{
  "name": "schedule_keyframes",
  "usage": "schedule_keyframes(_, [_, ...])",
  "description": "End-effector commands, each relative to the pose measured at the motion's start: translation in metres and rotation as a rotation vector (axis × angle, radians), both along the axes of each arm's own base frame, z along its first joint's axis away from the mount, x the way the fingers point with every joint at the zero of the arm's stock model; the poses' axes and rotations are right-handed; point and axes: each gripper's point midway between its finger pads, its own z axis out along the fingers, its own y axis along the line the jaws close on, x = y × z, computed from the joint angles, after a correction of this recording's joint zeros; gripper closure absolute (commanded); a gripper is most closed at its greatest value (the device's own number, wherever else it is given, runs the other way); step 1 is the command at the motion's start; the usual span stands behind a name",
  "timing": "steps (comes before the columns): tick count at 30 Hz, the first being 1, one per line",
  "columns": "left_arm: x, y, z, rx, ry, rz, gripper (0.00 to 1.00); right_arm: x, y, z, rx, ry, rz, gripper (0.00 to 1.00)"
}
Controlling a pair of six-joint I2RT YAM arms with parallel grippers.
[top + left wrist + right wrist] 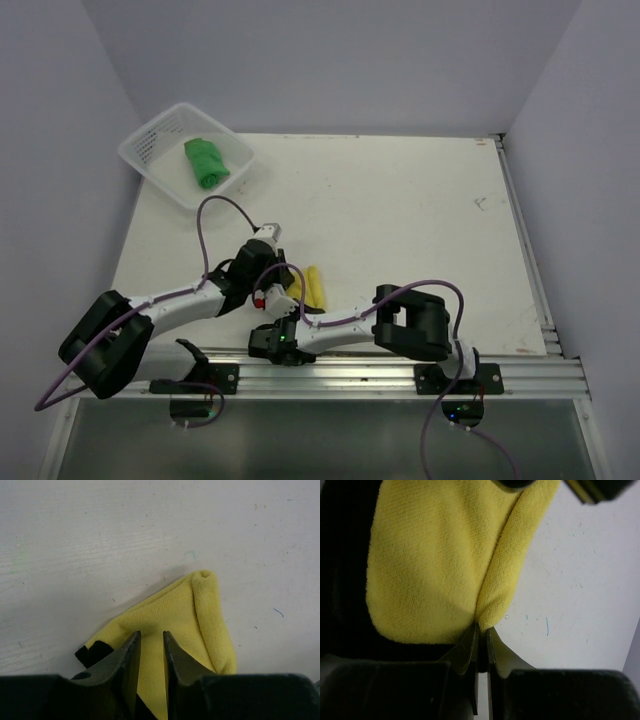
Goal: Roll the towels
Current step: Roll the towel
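The yellow towel (pixel 312 287) lies near the table's front edge, folded long with one rolled edge. My left gripper (pixel 151 633) hovers over its yellow face (pixel 175 615), jaws parted a little, cloth showing through the gap. A corner of the black reverse (pixel 92 652) peeks out at the left. My right gripper (pixel 482 627) is shut on the near end of the towel's rolled edge (pixel 510 570). The green towel (pixel 205 163) sits rolled up inside the basket.
A white mesh basket (pixel 150 150) stands at the table's far left corner. An aluminium rail (pixel 400 375) runs along the near edge under both arm bases. Walls close in on the left, back and right.
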Motion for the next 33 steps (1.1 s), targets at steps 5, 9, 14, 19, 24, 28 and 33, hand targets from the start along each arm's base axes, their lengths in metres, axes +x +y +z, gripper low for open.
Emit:
schedule_keyframes(5, [0.012,-0.044,0.066,-0.212,-0.145,-0.124,0.69,-0.011,-0.003,-0.027,-0.065,0.098,0.013,1.0])
schedule_keyframes(9, [0.003,-0.059,0.077,-0.317,-0.154,-0.188,0.66,-0.01,-0.003,-0.028,-0.064,0.102,0.01,1.0])
schedule_keyframes(14, [-0.011,-0.079,0.086,-0.457,-0.151,-0.287,0.63,-0.009,-0.004,-0.03,-0.068,0.108,0.003,1.0])
schedule_keyframes(19, [-0.022,-0.089,0.078,-0.513,-0.11,-0.347,0.61,-0.008,-0.006,-0.031,-0.066,0.114,-0.005,1.0])
schedule_keyframes(24, [-0.027,-0.09,0.058,-0.512,-0.065,-0.352,0.61,-0.006,-0.008,-0.031,-0.059,0.12,-0.016,1.0])
schedule_keyframes(28, [-0.029,-0.083,0.032,-0.46,-0.028,-0.334,0.61,-0.006,-0.009,-0.03,-0.049,0.12,-0.021,1.0])
schedule_keyframes(33, [-0.032,-0.078,0.005,-0.426,0.007,-0.311,0.61,-0.005,-0.01,-0.028,-0.04,0.116,-0.026,1.0])
